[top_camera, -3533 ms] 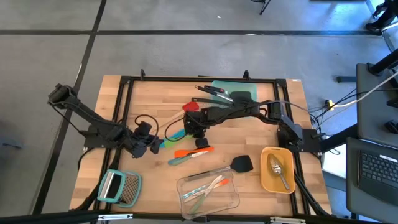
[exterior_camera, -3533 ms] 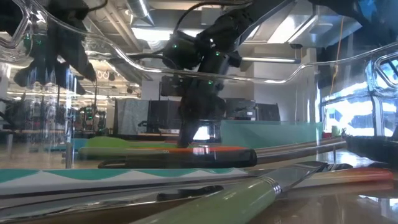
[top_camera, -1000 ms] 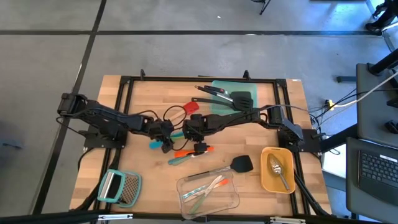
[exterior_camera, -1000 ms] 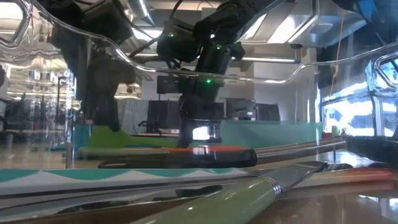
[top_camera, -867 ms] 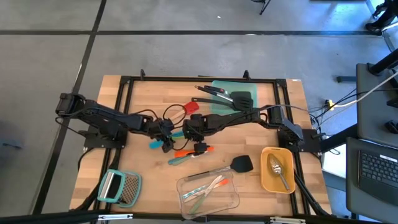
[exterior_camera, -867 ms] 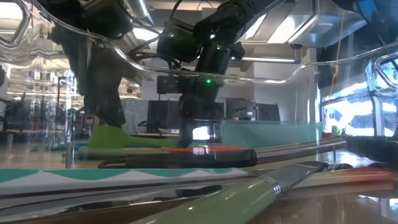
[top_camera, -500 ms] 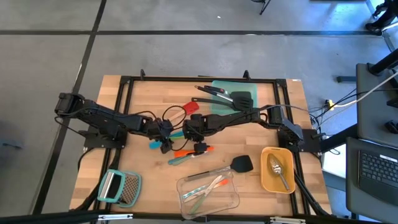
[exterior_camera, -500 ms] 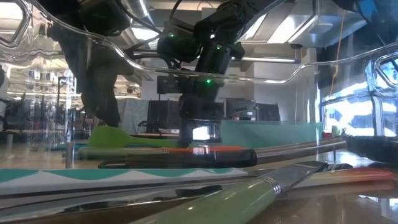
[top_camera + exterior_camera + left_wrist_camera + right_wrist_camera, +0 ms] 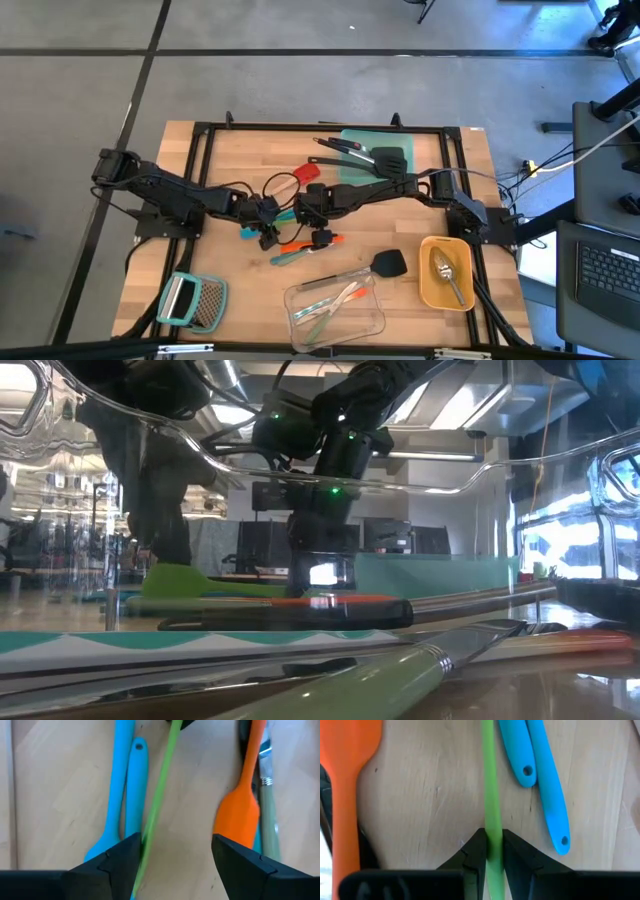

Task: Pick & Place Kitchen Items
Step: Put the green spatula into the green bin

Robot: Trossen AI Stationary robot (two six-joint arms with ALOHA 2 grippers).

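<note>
A slim green tool [image 9: 283, 216] lies at the table's middle between my two grippers. My right gripper [image 9: 490, 852] is shut on its handle. My left gripper [image 9: 175, 852] stands open over the tool's other end, one finger on each side. The green handle [image 9: 157, 795] runs close along one finger [image 9: 117, 860]; whether they touch I cannot tell. In the low view the tool's green blade [image 9: 185, 580] shows below my left arm. Two teal tools [image 9: 125, 785] and an orange spatula [image 9: 239, 815] lie on either side of it. My right gripper pinches the green tool's thin handle [image 9: 492, 832] between its two fingers. The fingers come steeply from above and lie across the handle, which runs straight out ahead of them. I cannot tell whether the tool is clear of the table.
An orange spatula [image 9: 312, 243] and a teal tool [image 9: 288, 258] lie just nearer. A red spatula [image 9: 308, 171] and black tools on a teal tray [image 9: 378, 150] lie farther back. Near the front edge stand a grater [image 9: 195, 300], a clear container [image 9: 335, 312], a black spatula [image 9: 385, 263] and a yellow container [image 9: 446, 272].
A few seconds ago my left gripper came from the table's left side to the green tool's free end. Over the last second my right arm and the tool have kept their places, while my left gripper has moved a little.
</note>
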